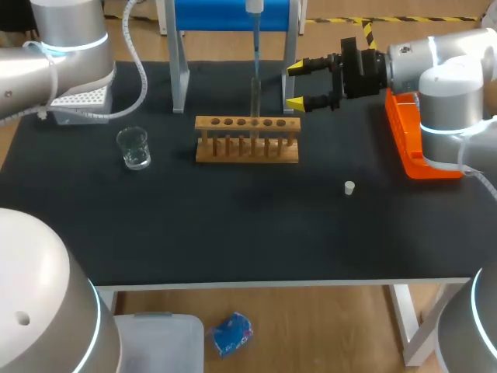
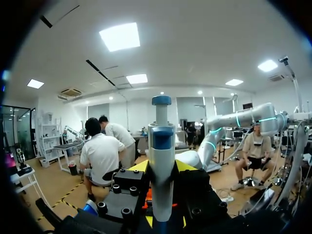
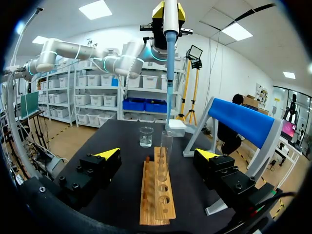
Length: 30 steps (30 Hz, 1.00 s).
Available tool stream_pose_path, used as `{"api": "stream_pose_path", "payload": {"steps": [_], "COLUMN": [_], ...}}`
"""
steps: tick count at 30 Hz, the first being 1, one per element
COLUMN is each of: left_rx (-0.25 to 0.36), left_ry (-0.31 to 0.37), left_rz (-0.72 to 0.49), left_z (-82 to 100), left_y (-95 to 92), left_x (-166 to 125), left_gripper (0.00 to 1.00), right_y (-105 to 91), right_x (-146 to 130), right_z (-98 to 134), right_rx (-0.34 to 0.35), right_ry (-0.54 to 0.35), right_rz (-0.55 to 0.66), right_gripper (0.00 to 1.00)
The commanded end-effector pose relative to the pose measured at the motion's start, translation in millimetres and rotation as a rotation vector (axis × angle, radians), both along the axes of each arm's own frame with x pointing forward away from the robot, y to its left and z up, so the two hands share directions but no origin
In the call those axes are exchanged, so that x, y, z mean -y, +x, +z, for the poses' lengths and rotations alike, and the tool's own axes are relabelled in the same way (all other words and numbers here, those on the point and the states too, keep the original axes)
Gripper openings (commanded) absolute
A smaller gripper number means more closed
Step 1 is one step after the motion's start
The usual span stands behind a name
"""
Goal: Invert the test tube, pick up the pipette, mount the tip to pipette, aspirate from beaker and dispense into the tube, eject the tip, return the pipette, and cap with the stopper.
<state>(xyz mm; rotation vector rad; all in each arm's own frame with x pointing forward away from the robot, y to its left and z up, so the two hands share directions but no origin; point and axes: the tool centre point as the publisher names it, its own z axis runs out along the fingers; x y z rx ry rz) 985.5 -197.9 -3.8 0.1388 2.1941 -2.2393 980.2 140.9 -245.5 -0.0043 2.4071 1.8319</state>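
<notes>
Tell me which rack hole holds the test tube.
In the head view, the hole just right of the rack's middle, below the pipette tip; the others are empty.

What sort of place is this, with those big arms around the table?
Likely a robotics lab's bench set up for chemistry practice: a wooden rack holding a glass test tube, a small beaker, and a pipette poised above the tube.

We note a black surface (image 1: 233,233) on white legs (image 1: 405,320), over a wood-toned floor (image 1: 326,326). Yellow-black tape (image 1: 411,19) marks the floor beyond. White ceiling, rectangular light panels (image 2: 122,36). White walls; shelves (image 3: 87,97) of bins along one.
</notes>
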Motion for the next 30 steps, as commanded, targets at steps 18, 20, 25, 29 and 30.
{"api": "stream_pose_path", "payload": {"steps": [18,20,25,29,30], "left_rx": [-0.028,-0.026,-0.011,-0.001,0.002], "left_ry": [0.027,0.033,0.043,0.042,0.041], "left_rz": [0.009,0.012,0.024,0.036,0.038], "left_z": [-14.6,-15.3,-15.7,-16.6,-16.7], "left_y": [1.9,2.6,4.9,6.5,6.8], "left_x": [-2,-3,-3,-4,-4], "left_gripper": [0.00,0.00,0.00,0.00,0.00], "right_y": [-0.4,-0.4,-0.4,-0.4,-0.4], "right_x": [1,1,1,1,1], "right_z": [0,0,0,0,0], "right_rx": [0.000,0.000,0.000,0.000,0.000], "right_ry": [-0.002,-0.002,-0.002,-0.002,-0.002], "right_rz": [0.000,0.000,0.000,0.000,0.000], "right_gripper": [1.00,1.00,1.00,1.00,1.00]}}
